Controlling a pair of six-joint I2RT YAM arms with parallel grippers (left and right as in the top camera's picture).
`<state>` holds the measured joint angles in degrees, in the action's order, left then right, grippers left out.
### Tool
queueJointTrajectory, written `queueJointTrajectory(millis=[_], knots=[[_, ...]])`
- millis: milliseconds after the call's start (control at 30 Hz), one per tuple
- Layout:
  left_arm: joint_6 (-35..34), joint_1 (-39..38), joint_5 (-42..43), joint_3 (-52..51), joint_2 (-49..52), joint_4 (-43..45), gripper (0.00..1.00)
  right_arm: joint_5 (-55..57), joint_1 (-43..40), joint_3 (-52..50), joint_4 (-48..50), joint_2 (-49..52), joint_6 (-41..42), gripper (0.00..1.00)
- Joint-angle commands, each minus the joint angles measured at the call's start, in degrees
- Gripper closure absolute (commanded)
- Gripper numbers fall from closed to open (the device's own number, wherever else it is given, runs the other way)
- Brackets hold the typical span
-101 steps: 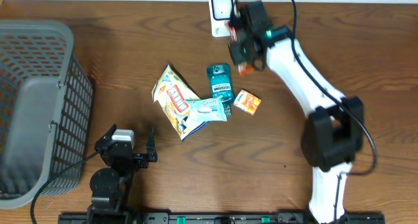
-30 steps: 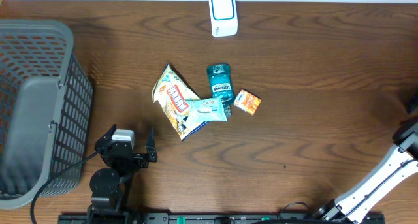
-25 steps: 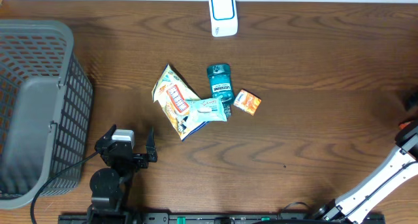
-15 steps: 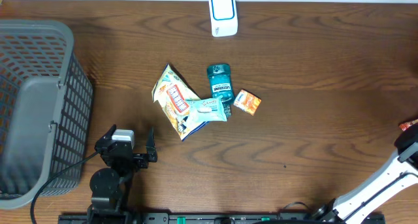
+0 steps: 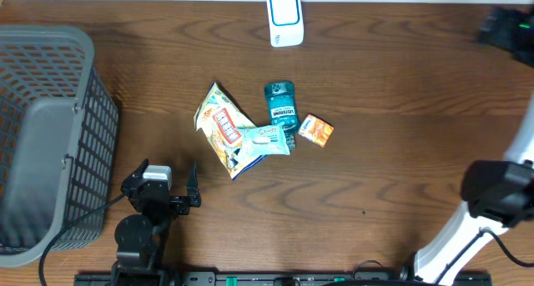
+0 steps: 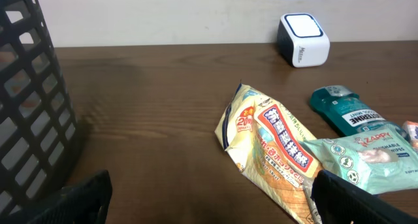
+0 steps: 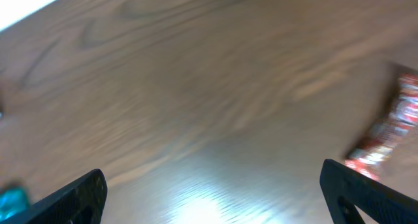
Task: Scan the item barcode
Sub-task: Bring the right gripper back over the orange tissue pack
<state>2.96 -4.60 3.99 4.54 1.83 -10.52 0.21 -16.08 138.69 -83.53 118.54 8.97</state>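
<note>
1. Left of the table: grey mesh basket.
2. Far right corner: right gripper, jaws apart, empty. Front edge: left gripper, likewise.
3. Mid-table: snack bag lying diagonal, "ZAPPY" wipes overlapping it.
4. Teal "LISTERINE" bottle, long axis toward white scanner.
5. Orange box beside bottle.
6. Red packet, blurred, flat on wood at right wrist view's right edge, long axis diagonal; print unreadable.

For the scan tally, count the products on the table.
5: snack bag, wipes pack, mouthwash bottle, orange box clustered mid-table; blurred red packet apart, right wrist view only.
</note>
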Motion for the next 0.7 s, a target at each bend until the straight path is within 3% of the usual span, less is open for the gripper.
queueJointTrajectory(millis=[0,333,667], knots=[[-0.28,0.2,0.52,-0.79,-0.09,-1.68,0.02,1.7,6.8,0.28,-1.33,-1.95,1.29,0.01],[-0.28,0.2,0.52,-0.79,-0.09,-1.68,0.02,-6.82,25.18,-4.33,-5.99,-0.31,1.25,0.01],[-0.28,0.2,0.52,-0.79,-0.09,-1.68,0.02,-6.75,37.07,-27.36,3.39,-0.31,2.36,0.01]])
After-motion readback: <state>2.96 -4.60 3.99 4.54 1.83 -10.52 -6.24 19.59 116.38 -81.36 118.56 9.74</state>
